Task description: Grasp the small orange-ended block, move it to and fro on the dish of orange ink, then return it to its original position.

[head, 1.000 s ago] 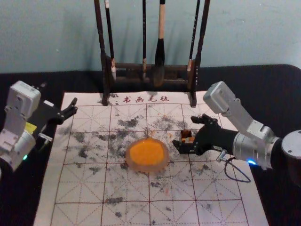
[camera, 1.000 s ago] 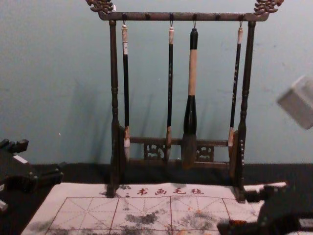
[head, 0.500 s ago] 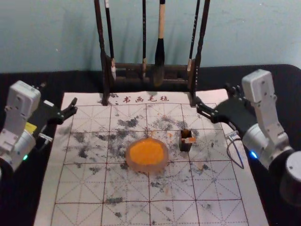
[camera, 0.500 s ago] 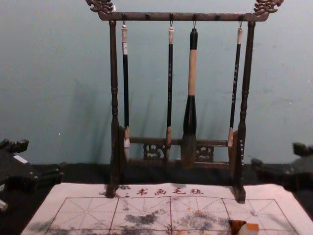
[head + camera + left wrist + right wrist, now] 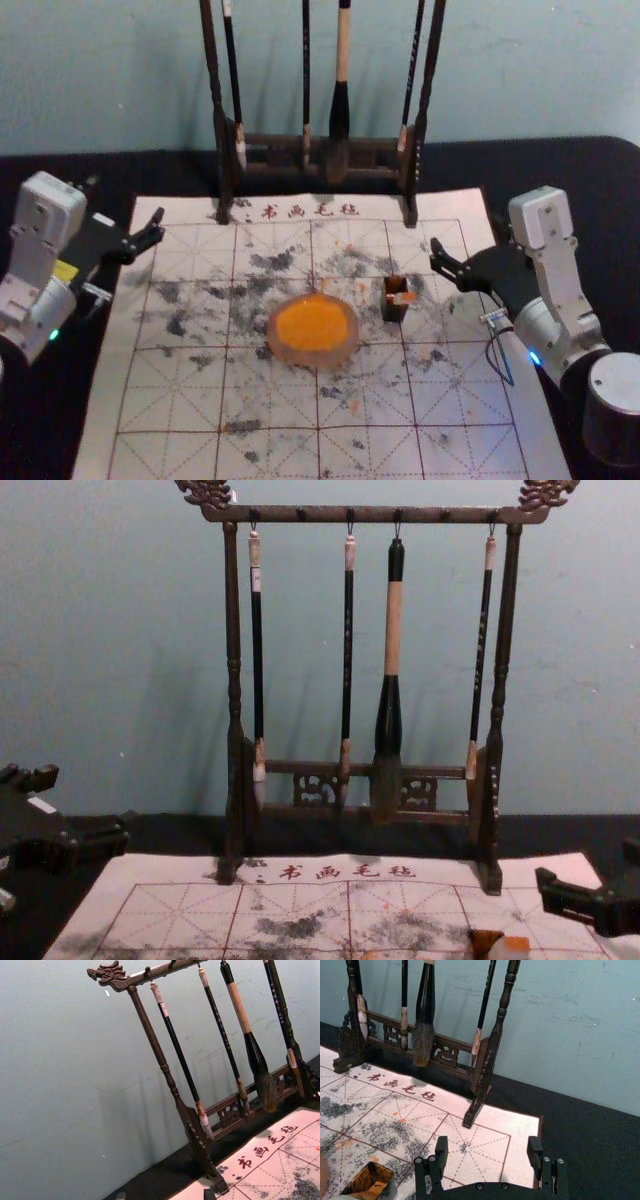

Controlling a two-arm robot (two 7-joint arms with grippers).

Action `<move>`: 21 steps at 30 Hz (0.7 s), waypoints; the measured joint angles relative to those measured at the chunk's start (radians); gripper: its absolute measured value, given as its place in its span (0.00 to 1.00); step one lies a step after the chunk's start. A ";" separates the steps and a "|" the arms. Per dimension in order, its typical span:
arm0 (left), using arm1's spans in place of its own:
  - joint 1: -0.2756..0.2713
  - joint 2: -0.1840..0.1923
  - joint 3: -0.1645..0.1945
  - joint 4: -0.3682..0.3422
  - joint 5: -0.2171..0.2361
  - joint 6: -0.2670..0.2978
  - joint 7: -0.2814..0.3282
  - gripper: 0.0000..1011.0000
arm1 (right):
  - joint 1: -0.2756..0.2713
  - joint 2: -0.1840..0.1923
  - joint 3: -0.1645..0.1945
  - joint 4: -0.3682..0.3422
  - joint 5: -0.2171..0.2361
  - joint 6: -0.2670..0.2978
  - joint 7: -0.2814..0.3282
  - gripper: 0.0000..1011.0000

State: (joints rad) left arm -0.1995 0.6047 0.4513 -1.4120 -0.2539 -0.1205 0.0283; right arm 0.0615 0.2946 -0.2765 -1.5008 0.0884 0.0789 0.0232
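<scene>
Mat (image 5: 98,440): R gripper (image 5: 465,236) over R edge, jaws wide; L gripper (image 5: 125,199) parked at L edge, jaws wide. Ink dish (image 5: 312,325) approx. ctr.; betw. dish and R edge, dark box (image 5: 394,313) w/ orange-ended blk. (image 5: 405,298), apart from R jaws, slightly farther back than dish.

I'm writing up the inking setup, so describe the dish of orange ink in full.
The dish is roundish and shallow-looking, with a pale, pinkish rim, perhaps stone or cloudy plastic; I cannot tell which. Bright orange ink covers its middle. It lies flat on the ink-spotted, grid-lined mat, to the left of the dark open box and apart from it. Neither the left pincer nor the right pincer touches it.
</scene>
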 joint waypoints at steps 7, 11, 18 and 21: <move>0.000 0.000 0.000 0.000 0.000 0.000 0.000 0.99 | 0.000 0.002 -0.001 -0.003 0.001 -0.002 0.001 0.99; 0.000 0.000 0.000 0.000 0.000 0.000 0.000 0.99 | 0.001 0.003 -0.001 -0.004 0.001 -0.003 0.002 0.99; 0.000 0.000 0.000 0.000 0.000 0.000 0.000 0.99 | 0.001 0.004 -0.002 -0.006 0.003 -0.004 0.004 0.99; 0.000 0.000 0.000 0.000 0.000 0.000 0.000 0.99 | 0.001 0.004 -0.002 -0.006 0.004 -0.004 0.004 0.99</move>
State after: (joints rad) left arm -0.1995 0.6047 0.4514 -1.4119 -0.2539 -0.1205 0.0283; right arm 0.0629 0.2987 -0.2784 -1.5071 0.0919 0.0745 0.0269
